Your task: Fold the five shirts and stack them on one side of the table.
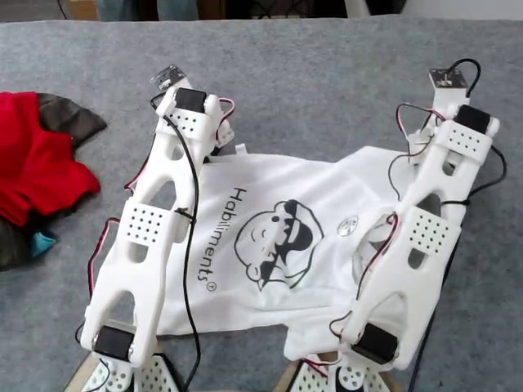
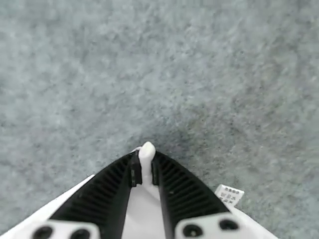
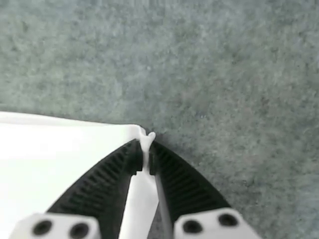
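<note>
A white shirt (image 1: 278, 245) with a black cartoon print lies spread on the grey table between the two arms. My left gripper (image 2: 145, 167) is shut on a pinch of the shirt's white cloth (image 2: 147, 149), at its far left corner in the high view (image 1: 221, 143). My right gripper (image 3: 146, 154) is shut on the white shirt's edge (image 3: 60, 149) too, at the far right corner. A small white tag (image 2: 228, 194) sticks out beside the left gripper's black fingers (image 2: 104, 194).
A pile of red and dark clothes (image 1: 37, 171) lies at the left edge of the grey cloth-covered table (image 1: 327, 73). Beyond the shirt, the far half of the table is bare grey fabric.
</note>
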`<state>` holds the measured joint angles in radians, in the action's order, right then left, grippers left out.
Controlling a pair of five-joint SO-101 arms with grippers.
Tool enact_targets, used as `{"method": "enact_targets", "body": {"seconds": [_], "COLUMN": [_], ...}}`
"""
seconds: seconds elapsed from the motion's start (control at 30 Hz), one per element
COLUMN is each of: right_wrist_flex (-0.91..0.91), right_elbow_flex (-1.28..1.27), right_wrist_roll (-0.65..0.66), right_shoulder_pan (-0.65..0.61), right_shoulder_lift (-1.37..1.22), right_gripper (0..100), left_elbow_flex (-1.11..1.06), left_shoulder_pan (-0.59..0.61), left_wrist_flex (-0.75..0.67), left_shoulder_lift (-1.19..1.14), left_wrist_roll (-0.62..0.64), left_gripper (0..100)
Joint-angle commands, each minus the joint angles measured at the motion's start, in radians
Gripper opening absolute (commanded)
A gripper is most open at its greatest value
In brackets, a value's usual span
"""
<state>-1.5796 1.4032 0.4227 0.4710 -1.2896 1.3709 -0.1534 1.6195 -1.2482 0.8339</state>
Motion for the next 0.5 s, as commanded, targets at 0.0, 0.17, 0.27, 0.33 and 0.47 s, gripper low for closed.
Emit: {"method": "enact_targets", "body": {"seconds": [0.0,0.17,0.27,0.33,0.47], "right_wrist_flex": [0.008,-0.109,-0.144,-0.180,-0.181], "right_elbow_flex": [0.044,0.257,0.265,0.268,0.268], "right_wrist_roll": [-0.003,-0.058,-0.098,-0.149,-0.190], "right_shoulder_pan": [-0.054,-0.115,-0.155,-0.178,-0.219], "right_shoulder_lift": [0.015,0.012,0.059,0.105,0.245], "right_gripper": [1.4,1.3,1.3,1.3,1.3], "left_elbow_flex": [0.096,0.312,0.285,0.274,0.295], "left_shoulder_pan": [0.013,0.044,0.067,0.081,0.119], "left_wrist_flex": [-0.026,0.064,0.101,0.109,0.117], "left_shoulder_lift": [0.015,0.026,0.133,0.203,0.315], "left_wrist_roll": [-0.060,-0.158,-0.201,-0.267,-0.374], "left_gripper": [3,3,3,3,3]}}
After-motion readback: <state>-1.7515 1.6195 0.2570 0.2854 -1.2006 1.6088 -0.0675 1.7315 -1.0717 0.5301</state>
